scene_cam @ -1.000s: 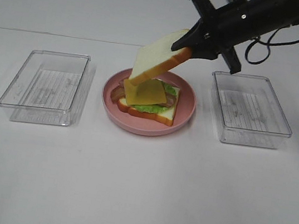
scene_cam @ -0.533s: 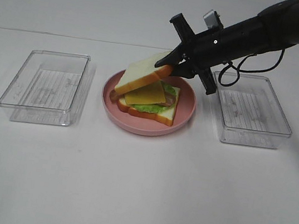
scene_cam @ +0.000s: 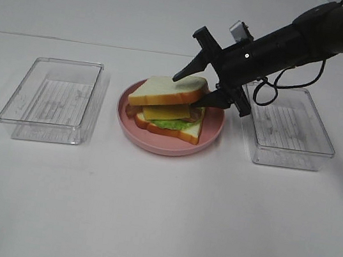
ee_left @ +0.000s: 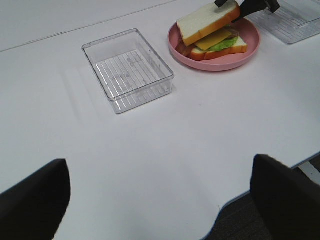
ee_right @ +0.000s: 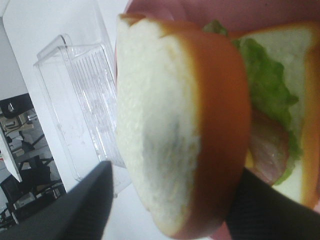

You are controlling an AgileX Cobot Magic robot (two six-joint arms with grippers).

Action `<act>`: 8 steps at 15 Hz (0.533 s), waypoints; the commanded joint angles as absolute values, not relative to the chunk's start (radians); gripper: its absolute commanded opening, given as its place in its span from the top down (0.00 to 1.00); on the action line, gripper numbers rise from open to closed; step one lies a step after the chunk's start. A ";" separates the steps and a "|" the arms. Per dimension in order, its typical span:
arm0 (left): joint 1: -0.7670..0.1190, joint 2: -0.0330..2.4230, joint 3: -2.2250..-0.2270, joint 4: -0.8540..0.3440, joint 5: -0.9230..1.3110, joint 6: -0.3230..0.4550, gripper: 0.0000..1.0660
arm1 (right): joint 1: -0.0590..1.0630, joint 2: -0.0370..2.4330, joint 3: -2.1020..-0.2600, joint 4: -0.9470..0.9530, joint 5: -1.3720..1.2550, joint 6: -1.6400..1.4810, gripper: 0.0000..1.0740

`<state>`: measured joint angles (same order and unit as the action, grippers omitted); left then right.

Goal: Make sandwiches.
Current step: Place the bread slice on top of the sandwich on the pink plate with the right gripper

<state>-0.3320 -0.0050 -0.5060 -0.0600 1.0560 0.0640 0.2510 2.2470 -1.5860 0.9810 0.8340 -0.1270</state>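
Sandwiches (scene_cam: 169, 112) — one stack, two clear boxes (scene_cam: 53, 99), right fingers (scene_cam: 193, 88) spread beside top slice (scene_cam: 167, 92).

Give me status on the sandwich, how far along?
Done: bottom slice, lettuce and cheese are stacked on the pink plate. In hand: the top bread slice lies on the stack, the right claw open around its edge. Left: withdraw the claw; the left claw is idle.

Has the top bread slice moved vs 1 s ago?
Yes. The top bread slice came down toward the pink plate, from steeply tilted above it to nearly flat on the cheese, the right gripper open around its edge.
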 commanded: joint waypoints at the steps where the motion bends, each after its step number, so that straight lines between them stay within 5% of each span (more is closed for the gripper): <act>1: -0.333 -0.027 -0.500 -0.064 1.047 0.063 0.13 | 0.250 2.251 -1.585 0.947 0.891 -0.155 0.29; 8: -0.333 -0.027 -0.500 -0.064 1.047 0.063 0.13 | 0.250 2.146 -1.584 0.572 0.968 -0.058 0.29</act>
